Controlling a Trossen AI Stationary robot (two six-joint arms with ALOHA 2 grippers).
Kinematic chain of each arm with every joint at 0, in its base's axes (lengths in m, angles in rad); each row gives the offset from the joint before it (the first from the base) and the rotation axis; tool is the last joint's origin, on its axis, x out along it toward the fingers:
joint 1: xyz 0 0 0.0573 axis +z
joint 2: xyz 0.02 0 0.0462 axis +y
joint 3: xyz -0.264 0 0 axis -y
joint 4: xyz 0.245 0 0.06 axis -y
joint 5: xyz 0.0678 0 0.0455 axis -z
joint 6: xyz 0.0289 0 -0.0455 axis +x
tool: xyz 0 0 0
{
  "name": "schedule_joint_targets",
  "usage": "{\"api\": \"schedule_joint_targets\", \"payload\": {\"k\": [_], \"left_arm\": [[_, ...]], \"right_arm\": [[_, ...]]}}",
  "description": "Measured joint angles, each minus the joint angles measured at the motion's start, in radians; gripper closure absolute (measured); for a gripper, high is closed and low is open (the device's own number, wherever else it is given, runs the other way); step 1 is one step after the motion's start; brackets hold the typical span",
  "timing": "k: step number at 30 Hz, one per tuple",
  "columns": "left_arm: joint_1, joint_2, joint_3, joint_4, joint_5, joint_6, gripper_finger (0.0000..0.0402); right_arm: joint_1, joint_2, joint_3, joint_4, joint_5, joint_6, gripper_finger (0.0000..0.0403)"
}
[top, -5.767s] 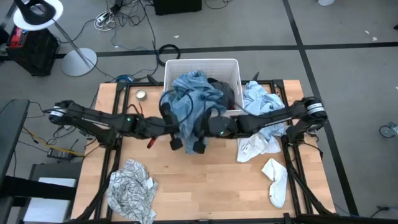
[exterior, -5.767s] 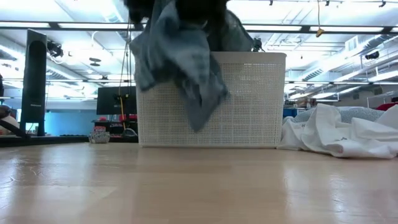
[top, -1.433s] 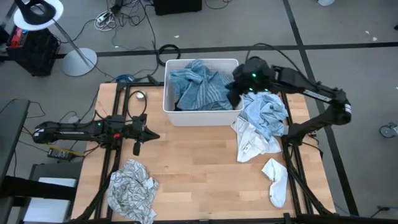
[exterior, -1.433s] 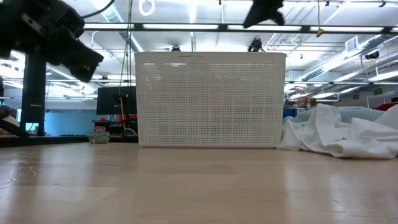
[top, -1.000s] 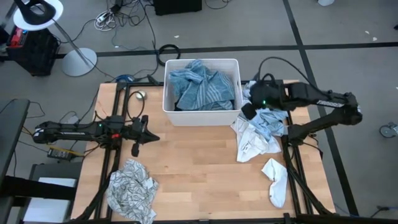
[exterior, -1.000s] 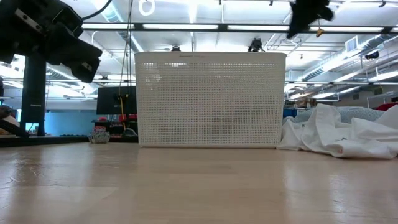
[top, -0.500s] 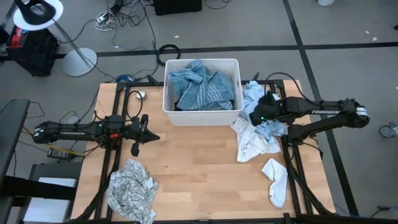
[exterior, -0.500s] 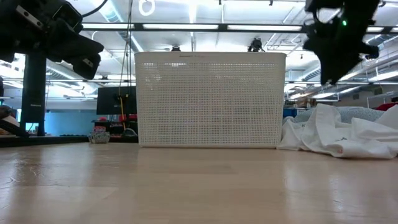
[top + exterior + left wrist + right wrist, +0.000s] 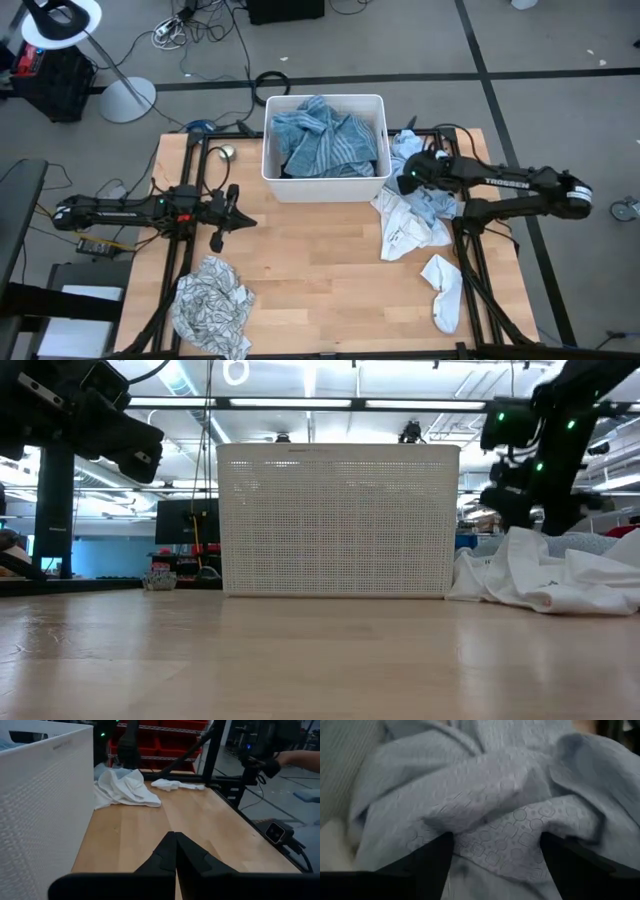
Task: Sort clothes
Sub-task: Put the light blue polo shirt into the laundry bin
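Two fingers of your right gripper [image 9: 492,857] now spread wide, dropped from above the tub [image 9: 325,187] onto the light-blue shirt [image 9: 437,200] beside it; next garment's coming. Left gripper [image 9: 247,220] waits, pressed together.

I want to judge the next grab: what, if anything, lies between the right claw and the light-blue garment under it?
Nothing visible: the open right claw hangs straight over the light-blue patterned cloth garment, fingers either side of its folds.
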Motion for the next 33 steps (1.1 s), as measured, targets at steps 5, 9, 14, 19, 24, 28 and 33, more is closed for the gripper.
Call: {"api": "schedule_joint_targets", "payload": {"k": [5,9,14,19,24,28,33], "left_arm": [[0.000,0.000,0.000,0.000,0.000,-0.001,0.0396],[0.000,0.000,0.000,0.000,0.000,-0.001,0.0396],[0.000,0.000,0.000,0.001,0.000,-0.001,0.0396],[0.000,0.000,0.000,0.001,0.000,-0.004,0.0396],[0.000,0.000,0.000,0.001,0.000,-0.005,0.0396],[0.000,0.000,0.000,0.004,0.000,-0.005,0.0396],[0.000,0.000,0.000,0.011,0.000,-0.005,0.0396]], "right_arm": [[-0.139,0.069,-0.082,0.200,-0.068,-0.109,0.0096],[-0.205,0.145,-0.149,0.333,-0.172,-0.134,0.0112],[-0.189,0.200,-0.179,0.389,-0.175,-0.123,0.0219],[-0.109,0.154,-0.166,0.353,-0.189,-0.119,0.0372],[-0.016,0.080,-0.096,0.211,-0.218,-0.031,0.0369],[0.074,0.022,-0.014,0.075,-0.180,0.012,0.0370],[0.177,-0.032,0.128,-0.067,-0.118,0.064,0.0370]]}}
